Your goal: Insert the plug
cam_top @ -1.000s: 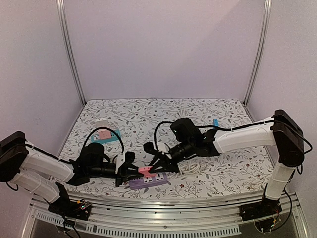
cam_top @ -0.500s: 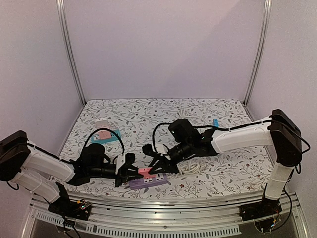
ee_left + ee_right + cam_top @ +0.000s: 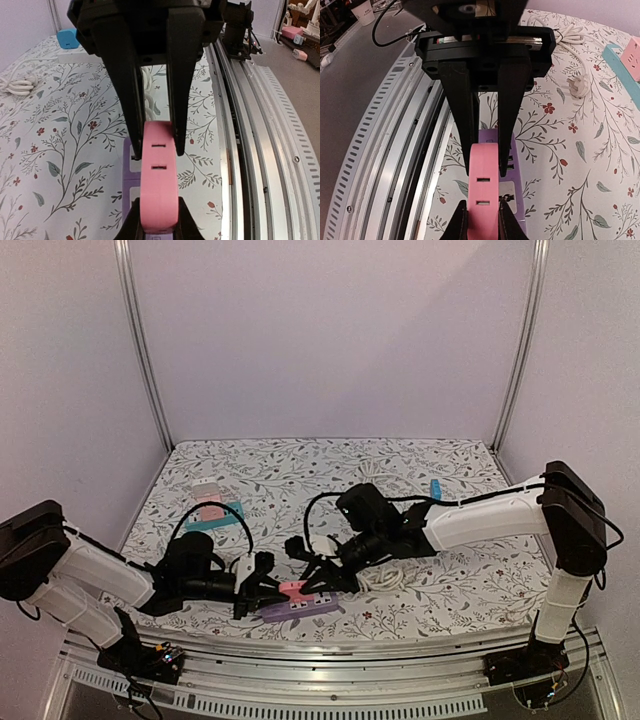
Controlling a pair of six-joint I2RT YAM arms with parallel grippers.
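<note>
A pink plug (image 3: 296,588) sits over a purple power strip (image 3: 300,607) near the table's front edge. My left gripper (image 3: 268,589) holds the plug's left end and my right gripper (image 3: 320,579) holds its right end. In the left wrist view my left gripper (image 3: 157,222) is shut on the near end of the pink plug (image 3: 157,180). The right fingers (image 3: 180,100) clamp its far end above the purple strip (image 3: 127,175). In the right wrist view my right gripper (image 3: 484,222) is shut on the plug (image 3: 484,185) over the strip (image 3: 512,170).
A teal and pink power strip (image 3: 208,506) lies at the back left. A white cable coil (image 3: 385,578) and a white plug (image 3: 577,86) lie behind the purple strip. The aluminium rail (image 3: 330,650) runs along the front edge. A small blue piece (image 3: 436,487) lies far right.
The right arm has come down a little. The pink plug and the left gripper have stayed over the purple strip.
</note>
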